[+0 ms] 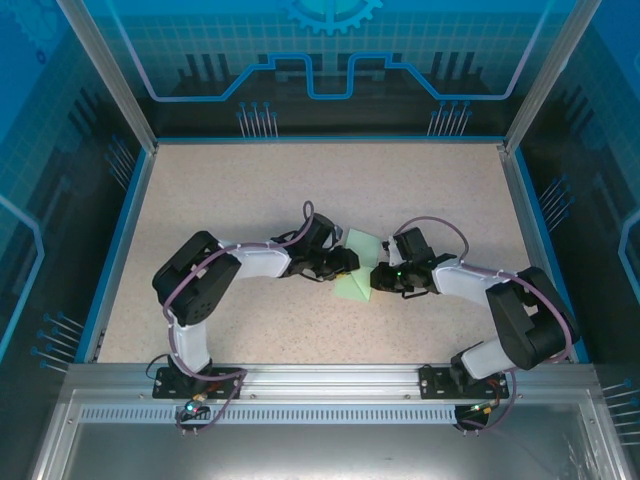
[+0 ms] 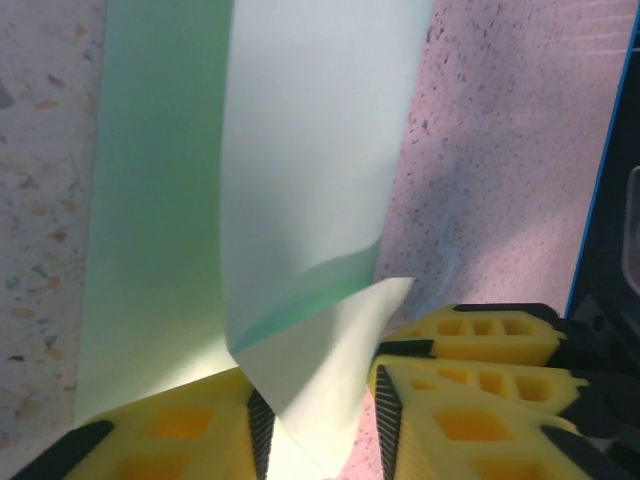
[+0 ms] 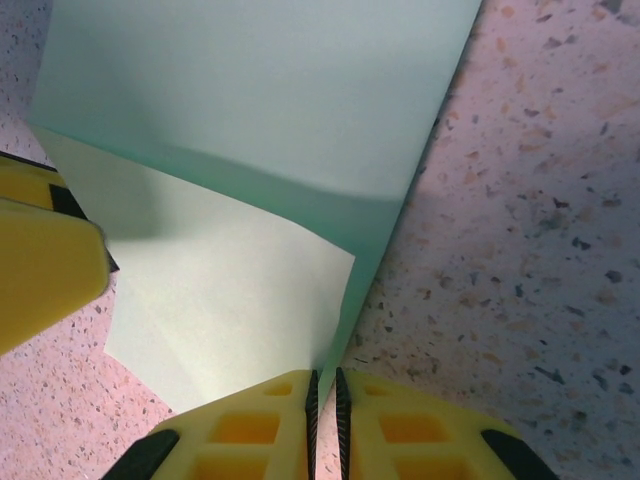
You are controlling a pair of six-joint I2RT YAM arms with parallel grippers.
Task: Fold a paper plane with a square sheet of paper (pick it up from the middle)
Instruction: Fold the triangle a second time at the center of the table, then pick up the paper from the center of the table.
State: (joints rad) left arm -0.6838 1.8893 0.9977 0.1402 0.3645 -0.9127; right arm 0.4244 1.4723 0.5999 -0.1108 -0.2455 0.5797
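The square sheet of paper [image 1: 361, 248] is pale mint green, partly folded, and sits mid-table between the two arms. My left gripper [image 1: 343, 264] reaches it from the left. In the left wrist view a curled flap of the paper [image 2: 300, 150] runs down between that gripper's [image 2: 320, 395] yellow fingers. The flap lies against the left pad, and table shows beside the right pad, so the jaws stand apart. My right gripper [image 1: 380, 277] comes from the right. Its jaws [image 3: 325, 378] are nearly together, at the edge of the paper [image 3: 250, 100] where a lighter flap overlaps the greener layer.
The speckled beige tabletop [image 1: 240, 190] is bounded by a blue rim and a metal frame, with blue panels behind. A yellow finger of the left gripper [image 3: 40, 270] shows at the left edge of the right wrist view, close to the paper.
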